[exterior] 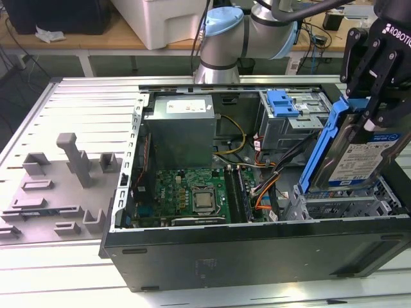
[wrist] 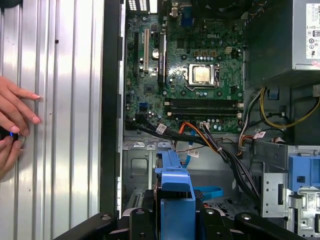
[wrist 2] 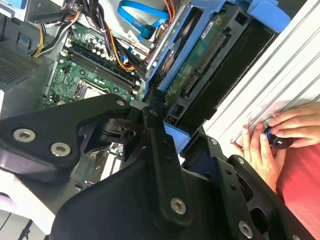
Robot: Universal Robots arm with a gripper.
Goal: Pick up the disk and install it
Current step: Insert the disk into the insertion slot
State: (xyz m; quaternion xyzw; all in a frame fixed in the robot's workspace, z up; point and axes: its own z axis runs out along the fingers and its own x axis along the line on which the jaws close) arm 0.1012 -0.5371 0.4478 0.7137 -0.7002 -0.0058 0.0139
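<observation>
1. Over the drive cage (exterior: 340, 206), at the exterior view's right end of the open case (exterior: 257, 253), the disk (exterior: 363, 154) hangs in the air. It stands on edge and tilted, label toward the camera. Its lower end is close above the cage and, as far as I can judge, not seated.
2. The fingers (exterior: 371, 83) are closed on the disk's upper end, pinching it across the blue frame (exterior: 319, 151). Gripping that high leaves the lower end free, which suits feeding it into the cage end first.
3. In the second wrist view the disk's circuit-board side (wrist 2: 200, 65) shows beyond a black finger (wrist 2: 157, 145), slanting toward the case's outer wall. The slant looks chosen to match the bay, not to lay the disk flat.
4. In the first wrist view the frame's blue end (wrist: 175, 192) sits between the black fingers (wrist: 222, 220), with the cage floor beyond it. A bundle of cables (wrist: 210, 142) crosses between the motherboard (wrist: 195, 75) and the cage, near the disk's path. I take that as a reason for the steep, narrow approach.
5. The power supply (exterior: 180, 128) and a blue latch (exterior: 282, 102) lie well apart from the disk.
6. A person's hands (wrist: 12, 125) rest on the desk (wrist: 65, 100) outside the case wall, around a small dark device. They are well apart from the fingers, probably so that the person can work the device from a safe spot.
</observation>
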